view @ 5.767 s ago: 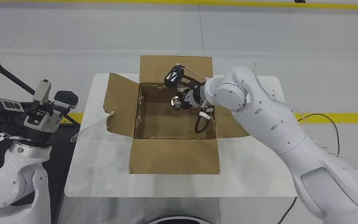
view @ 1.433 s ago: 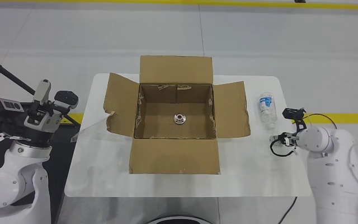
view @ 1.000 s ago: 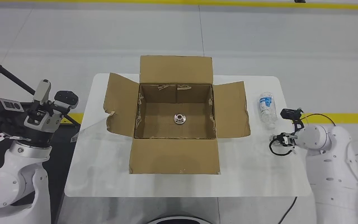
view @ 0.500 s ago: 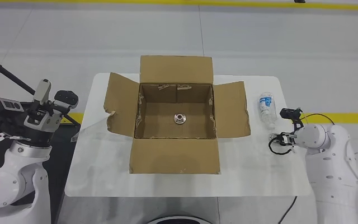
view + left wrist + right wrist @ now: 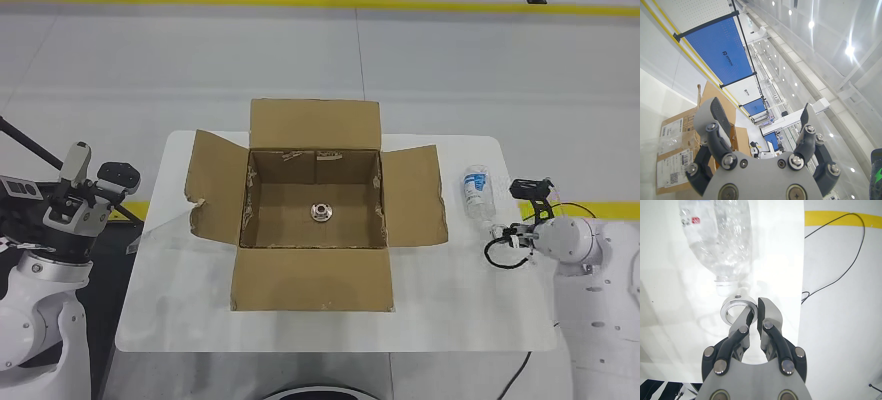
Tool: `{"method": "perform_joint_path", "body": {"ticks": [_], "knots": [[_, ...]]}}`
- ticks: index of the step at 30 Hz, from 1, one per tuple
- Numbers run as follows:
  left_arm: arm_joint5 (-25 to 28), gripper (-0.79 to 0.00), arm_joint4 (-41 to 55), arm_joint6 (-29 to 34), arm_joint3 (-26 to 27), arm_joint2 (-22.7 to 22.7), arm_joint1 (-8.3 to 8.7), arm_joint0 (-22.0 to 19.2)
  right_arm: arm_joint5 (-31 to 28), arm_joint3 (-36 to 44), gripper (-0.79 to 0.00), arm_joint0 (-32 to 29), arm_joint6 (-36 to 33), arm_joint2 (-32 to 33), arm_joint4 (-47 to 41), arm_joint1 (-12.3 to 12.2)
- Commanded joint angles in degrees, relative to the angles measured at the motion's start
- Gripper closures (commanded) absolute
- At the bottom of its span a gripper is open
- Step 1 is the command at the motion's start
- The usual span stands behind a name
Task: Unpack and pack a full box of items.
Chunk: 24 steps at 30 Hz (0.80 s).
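Pinching one metal ring (image 5: 725, 313), right gripper (image 5: 754, 311), beside one bottle (image 5: 721, 237), left gripper (image 5: 761, 108) wide

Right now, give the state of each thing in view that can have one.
Cardboard box: open, flaps spread.
Metal part: on the box floor.
Water bottle: capped, lying on its side.
Metal ring: gripped at its rim.
Right gripper: shut on the metal ring.
Left gripper: open, empty.

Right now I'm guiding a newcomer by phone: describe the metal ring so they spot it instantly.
Right of the cardboard box on the white table lies a clear bottle. At its white cap is the metal ring, pinched by the right pincer: a shiny hoop, not clear plastic.
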State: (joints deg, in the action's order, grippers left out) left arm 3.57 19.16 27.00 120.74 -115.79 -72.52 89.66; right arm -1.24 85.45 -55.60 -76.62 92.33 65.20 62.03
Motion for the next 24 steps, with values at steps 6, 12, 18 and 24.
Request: {"method": "perform_joint_path", "body": {"ticks": [6, 12, 18, 24], "knots": [[0.0, -0.785, 0.0, 0.0, 0.0, 0.0, 0.0, 0.0, 1.86, 15.85, 0.0, 0.63, -1.86, -0.92, 3.14, -0.3], [0.0, -0.785, 0.0, 0.0, 0.0, 0.0, 0.0, 0.0, 4.26, 28.48, 0.0, 5.09, 0.63, -7.95, 7.72, 0.23], [0.0, -0.785, 0.0, 0.0, 0.0, 0.0, 0.0, 0.0, 2.1, 28.72, 0.0, 14.36, 3.29, -20.69, 4.78, 1.85], [0.0, -0.785, 0.0, 0.0, 0.0, 0.0, 0.0, 0.0, -1.24, 16.47, 0.0, 26.42, 5.06, -37.4, -0.09, 5.28]]}}
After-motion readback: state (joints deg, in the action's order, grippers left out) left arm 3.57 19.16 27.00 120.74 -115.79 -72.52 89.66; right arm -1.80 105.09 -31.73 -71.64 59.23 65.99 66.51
